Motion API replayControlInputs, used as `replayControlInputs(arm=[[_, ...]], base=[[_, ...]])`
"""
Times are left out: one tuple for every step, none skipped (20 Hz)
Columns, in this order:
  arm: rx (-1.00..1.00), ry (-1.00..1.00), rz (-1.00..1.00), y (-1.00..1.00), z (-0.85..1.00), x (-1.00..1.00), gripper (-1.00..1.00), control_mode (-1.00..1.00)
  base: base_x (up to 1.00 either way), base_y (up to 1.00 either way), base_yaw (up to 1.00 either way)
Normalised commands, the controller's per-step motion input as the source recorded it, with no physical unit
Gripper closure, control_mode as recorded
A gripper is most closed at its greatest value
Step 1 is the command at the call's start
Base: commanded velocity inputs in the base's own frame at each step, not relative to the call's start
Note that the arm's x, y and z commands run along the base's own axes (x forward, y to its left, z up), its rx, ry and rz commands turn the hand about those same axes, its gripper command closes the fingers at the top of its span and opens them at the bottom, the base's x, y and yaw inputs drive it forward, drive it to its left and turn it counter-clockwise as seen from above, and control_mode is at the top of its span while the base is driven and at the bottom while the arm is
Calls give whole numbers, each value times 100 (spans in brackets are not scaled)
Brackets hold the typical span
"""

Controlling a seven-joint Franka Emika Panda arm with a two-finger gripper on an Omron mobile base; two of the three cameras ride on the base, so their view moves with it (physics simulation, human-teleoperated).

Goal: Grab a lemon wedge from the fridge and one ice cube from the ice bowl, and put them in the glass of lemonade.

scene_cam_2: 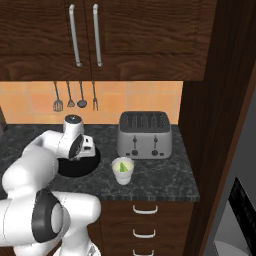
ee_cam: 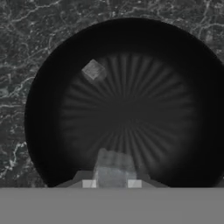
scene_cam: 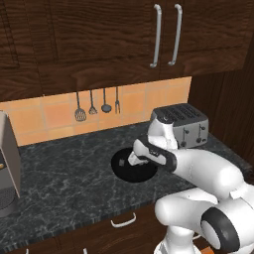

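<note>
Holding an ice cube (ee_cam: 114,164) between closed fingers (ee_cam: 112,183) over the bowl (ee_cam: 48,87). Lifting straight, then carrying gently toward the glass (scene_cam_2: 123,170), already holding the wedge (scene_cam_2: 121,166), beside the toaster (scene_cam_2: 144,134).

Open dark marble counter (scene_cam: 64,173) was left beside the wide black bowl (scene_cam: 124,168); the silver four-slot toaster (scene_cam_2: 144,134) blocked its far side.

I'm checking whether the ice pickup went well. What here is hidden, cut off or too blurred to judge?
- Left base view: the gripper is over the ice bowl; the arm's wrist covers the fingertips.
- Hand view: a pale block sits at the shut fingertips, too blurred to confirm as ice; another ice cube lies in the bowl.
- Right base view: the arm hides most of the bowl; the lemon wedge in the glass of lemonade is tiny.
</note>
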Motion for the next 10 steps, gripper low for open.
replayControlInputs(arm=[[-4,0,-8,-81,71,-5,100,-100],[-5,0,-9,-85,59,-9,100,-100],[-7,1,-10,-89,43,-3,100,-100],[-8,0,-12,-89,22,-11,100,-100],[-10,0,-12,-88,18,-16,100,-100],[-13,0,-12,-84,11,-11,100,-100],[-13,0,-12,-84,12,-9,100,-100],[-14,0,-11,-81,18,-7,100,-100],[-14,0,-11,-79,26,-3,100,-100],[-15,0,-12,-74,39,0,100,-100]], base=[[0,0,0],[0,0,0],[0,0,0],[0,0,0],[0,0,0],[0,0,0],[0,0,0],[0,0,0],[0,0,0],[0,0,0]])
